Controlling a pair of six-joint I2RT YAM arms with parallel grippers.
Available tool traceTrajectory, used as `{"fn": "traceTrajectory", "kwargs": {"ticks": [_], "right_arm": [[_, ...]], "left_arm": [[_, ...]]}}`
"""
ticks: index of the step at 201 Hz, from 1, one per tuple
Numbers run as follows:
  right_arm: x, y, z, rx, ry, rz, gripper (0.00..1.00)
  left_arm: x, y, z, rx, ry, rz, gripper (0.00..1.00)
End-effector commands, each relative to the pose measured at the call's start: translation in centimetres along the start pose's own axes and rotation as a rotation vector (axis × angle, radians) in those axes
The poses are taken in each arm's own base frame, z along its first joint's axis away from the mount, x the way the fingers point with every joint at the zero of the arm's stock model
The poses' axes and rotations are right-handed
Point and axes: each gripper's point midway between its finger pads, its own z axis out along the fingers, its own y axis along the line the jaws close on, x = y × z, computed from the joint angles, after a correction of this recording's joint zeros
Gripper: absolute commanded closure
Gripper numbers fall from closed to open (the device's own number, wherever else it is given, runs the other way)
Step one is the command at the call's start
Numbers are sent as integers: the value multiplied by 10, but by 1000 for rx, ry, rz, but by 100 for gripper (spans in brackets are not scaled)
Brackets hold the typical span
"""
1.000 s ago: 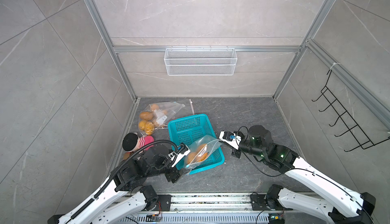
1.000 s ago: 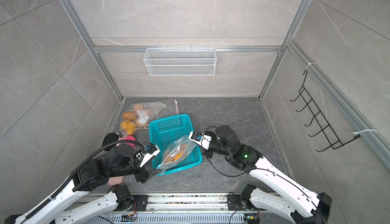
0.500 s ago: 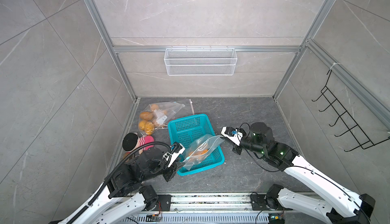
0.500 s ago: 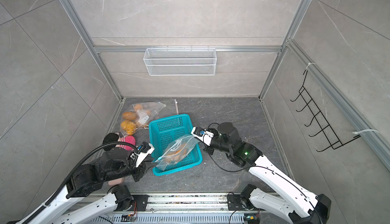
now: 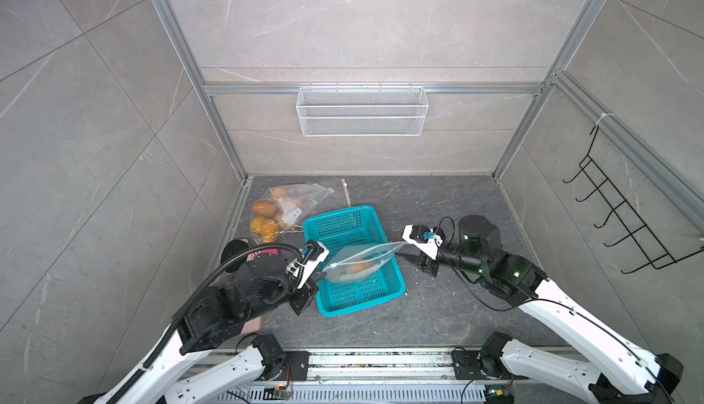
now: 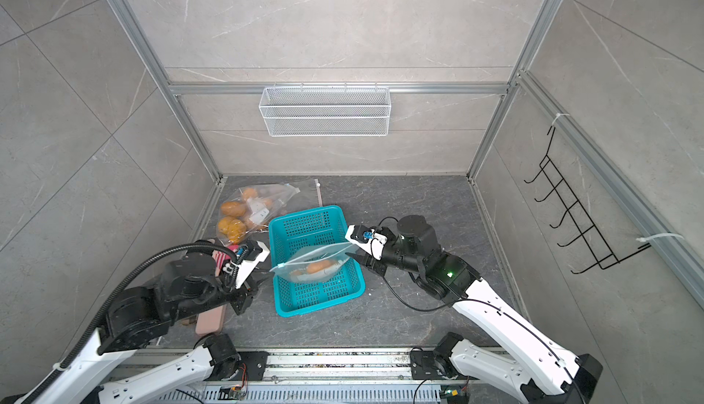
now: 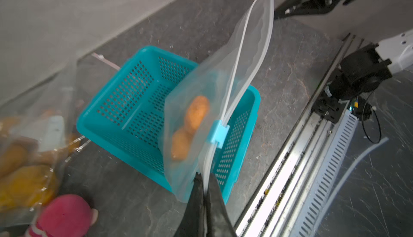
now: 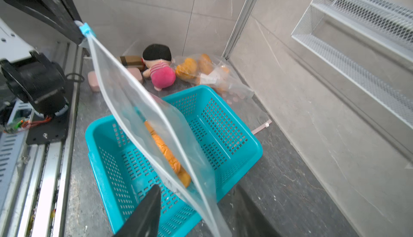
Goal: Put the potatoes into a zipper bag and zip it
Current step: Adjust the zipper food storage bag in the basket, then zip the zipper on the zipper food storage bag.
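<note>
Potatoes [image 7: 196, 113], two, sit in the zipper bag [image 7: 250, 52] hanging over the teal basket [image 5: 343, 223]. My left gripper [image 7: 203, 177] pinches its slider end; my right gripper [image 8: 199, 193] stands spread about the opposite corner. A filled bag [image 5: 289, 200] and doll [image 8: 161, 72] lie along the surface's left edge.

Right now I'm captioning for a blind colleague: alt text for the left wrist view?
The left gripper, shut, pinches the edge of a clear zipper bag holding two potatoes over a teal basket; the blue slider sits close to the gripper.
</note>
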Motion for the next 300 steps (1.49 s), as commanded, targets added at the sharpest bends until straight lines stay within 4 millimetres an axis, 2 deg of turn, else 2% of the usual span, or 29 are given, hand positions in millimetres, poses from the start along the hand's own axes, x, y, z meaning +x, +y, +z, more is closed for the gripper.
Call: {"fn": "traceTrajectory", "kwargs": {"ticks": [1,15,36,49,68,95,119,157,186,227,300], "right_arm": [[-50,-3,-21,-15,-125,-53,27],[-73,-4,-32,-26,-183,-77,24],[-102,10,-47,-123,-254,-107,25],[-110,22,-49,-214,-280,-104,26],[-115,31,-40,-320,-294,-33,29],[-103,39,-13,-382,-261,66,31],[-91,56,8,-396,-234,69,32],[-71,80,31,-421,-181,30,42],[-62,85,40,-407,-163,-32,49],[-46,86,57,-352,-147,-129,55],[-38,84,64,-303,-131,-226,58]], "left_arm": [[-28,9,-13,-46,3,113,100],[-34,7,-12,-28,65,142,100],[-31,-4,-1,42,133,162,100],[-28,-11,7,85,144,168,100],[-25,-19,20,124,144,167,100],[-22,-25,34,157,166,141,100],[-23,-27,42,164,184,100,100],[-25,-35,44,207,186,91,100],[-29,-30,40,180,180,70,100],[-32,-40,35,237,170,62,100],[-31,-45,36,268,189,65,100]]}}
